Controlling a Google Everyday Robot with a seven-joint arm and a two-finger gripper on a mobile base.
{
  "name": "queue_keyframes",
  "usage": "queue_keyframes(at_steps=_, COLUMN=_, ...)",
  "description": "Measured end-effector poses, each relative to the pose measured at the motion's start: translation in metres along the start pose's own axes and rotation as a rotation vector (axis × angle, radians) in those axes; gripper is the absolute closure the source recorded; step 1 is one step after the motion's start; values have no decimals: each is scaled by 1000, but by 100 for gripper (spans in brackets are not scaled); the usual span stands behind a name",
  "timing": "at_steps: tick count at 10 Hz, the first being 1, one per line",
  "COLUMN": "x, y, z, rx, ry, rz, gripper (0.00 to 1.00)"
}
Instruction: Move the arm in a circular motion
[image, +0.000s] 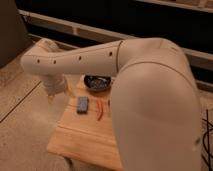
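The cream-white arm (100, 60) fills most of the camera view. Its thick upper segment (150, 110) rises at the right, and a tube segment with a row of small dark holes reaches left across the picture. The gripper (51, 95) hangs down from the arm's left end, over the left edge of the wooden table (80, 135) and above the floor. It holds nothing that I can see.
On the table lie a dark bowl (97, 82), a grey rectangular block (82, 104) and a thin orange-red object (100, 109). A speckled floor (25, 125) lies to the left. A dark wall with a light rail (75, 27) runs behind.
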Motion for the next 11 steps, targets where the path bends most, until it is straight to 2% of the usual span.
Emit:
queue_keyframes(at_steps=1, x=16, y=-18, z=1, rx=23, ry=15, rz=58, gripper=35)
queue_keyframes(at_steps=4, x=65, y=-86, z=-2, rx=76, ry=58, rz=294, gripper=35)
queue_keyframes(at_steps=6, x=79, y=-139, z=-8, rx=97, ry=61, rz=449, gripper=35)
queue_keyframes(at_steps=8, x=76, y=-187, z=-16, rx=114, ry=58, rz=547, gripper=35)
queue_keyframes(at_steps=9, x=65, y=-222, z=-20, rx=127, ry=54, rz=589, gripper=35)
queue_keyframes(at_steps=11, x=33, y=-255, z=-20, rx=140, ry=56, rz=601, gripper=35)
